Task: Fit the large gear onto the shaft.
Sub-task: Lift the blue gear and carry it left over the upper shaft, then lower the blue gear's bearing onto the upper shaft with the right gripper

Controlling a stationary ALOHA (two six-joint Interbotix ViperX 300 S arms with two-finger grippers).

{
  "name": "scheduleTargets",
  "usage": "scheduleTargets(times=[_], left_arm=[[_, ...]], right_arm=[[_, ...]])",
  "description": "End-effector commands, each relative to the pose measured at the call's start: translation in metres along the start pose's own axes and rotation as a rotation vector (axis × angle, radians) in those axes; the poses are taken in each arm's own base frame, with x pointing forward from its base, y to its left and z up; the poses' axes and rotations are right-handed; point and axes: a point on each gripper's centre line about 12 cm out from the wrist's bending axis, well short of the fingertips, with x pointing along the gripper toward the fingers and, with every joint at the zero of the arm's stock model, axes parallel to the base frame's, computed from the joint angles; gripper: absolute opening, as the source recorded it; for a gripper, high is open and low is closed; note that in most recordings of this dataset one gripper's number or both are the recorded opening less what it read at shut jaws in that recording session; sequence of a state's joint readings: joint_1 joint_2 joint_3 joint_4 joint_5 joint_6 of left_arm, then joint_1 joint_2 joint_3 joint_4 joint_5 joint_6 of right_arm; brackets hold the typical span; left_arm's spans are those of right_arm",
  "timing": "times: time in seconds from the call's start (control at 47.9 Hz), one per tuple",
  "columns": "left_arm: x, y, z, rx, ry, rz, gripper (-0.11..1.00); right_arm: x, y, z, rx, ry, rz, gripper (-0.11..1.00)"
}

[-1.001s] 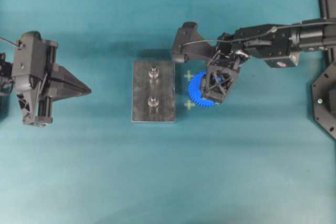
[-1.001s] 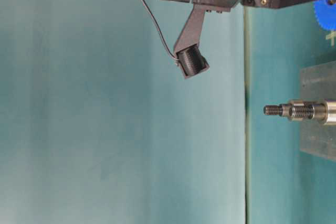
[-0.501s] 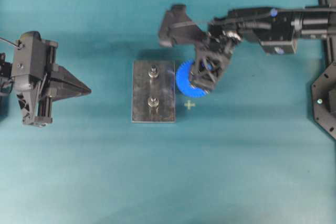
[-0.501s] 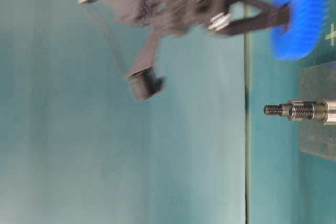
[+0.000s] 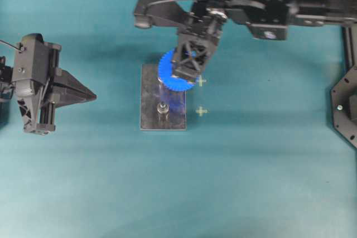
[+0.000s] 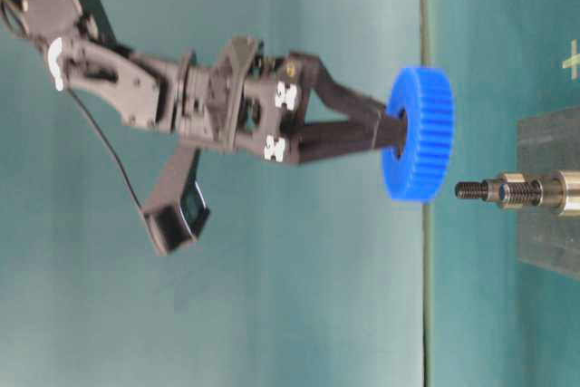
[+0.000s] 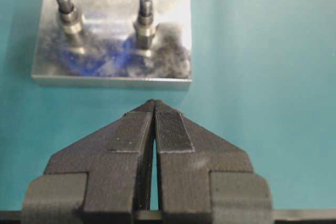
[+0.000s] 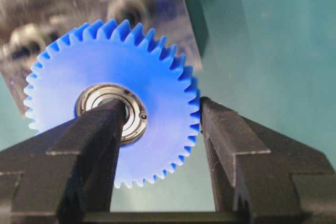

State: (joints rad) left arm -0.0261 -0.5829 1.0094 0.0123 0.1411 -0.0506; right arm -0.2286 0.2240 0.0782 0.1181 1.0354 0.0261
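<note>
Overhead view has the right gripper (image 5: 187,68) pinching the blue plastic toothed gear (image 5: 174,72) flat above the plate's far silvery peg (image 7: 65,4), so its bearing can drop on; left gripper (image 7: 154,124) rests pressed together.

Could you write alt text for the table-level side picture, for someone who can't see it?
The picture is turned sideways: a black end effector holds a blue toothed gear in the air, just short of a thin threaded metal shaft that sticks out from a dark grey plate. The backdrop is plain teal.
</note>
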Motion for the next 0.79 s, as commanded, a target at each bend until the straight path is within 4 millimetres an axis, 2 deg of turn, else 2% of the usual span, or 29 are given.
scheduleTargets(times=[0.0, 0.334, 0.772], left_arm=[[-0.002, -0.001, 0.01, 0.002, -0.035, -0.003, 0.0], [-0.002, -0.001, 0.008, 0.001, -0.031, -0.002, 0.0], [-0.003, 0.0, 0.007, 0.0, -0.028, -0.001, 0.0]], right_arm=[[-0.012, 0.004, 0.015, -0.004, -0.048, 0.009, 0.5], [0.002, 0.002, 0.031, -0.002, -0.044, 0.009, 0.5], [0.01, -0.006, 0.032, 0.01, -0.009, -0.009, 0.5]])
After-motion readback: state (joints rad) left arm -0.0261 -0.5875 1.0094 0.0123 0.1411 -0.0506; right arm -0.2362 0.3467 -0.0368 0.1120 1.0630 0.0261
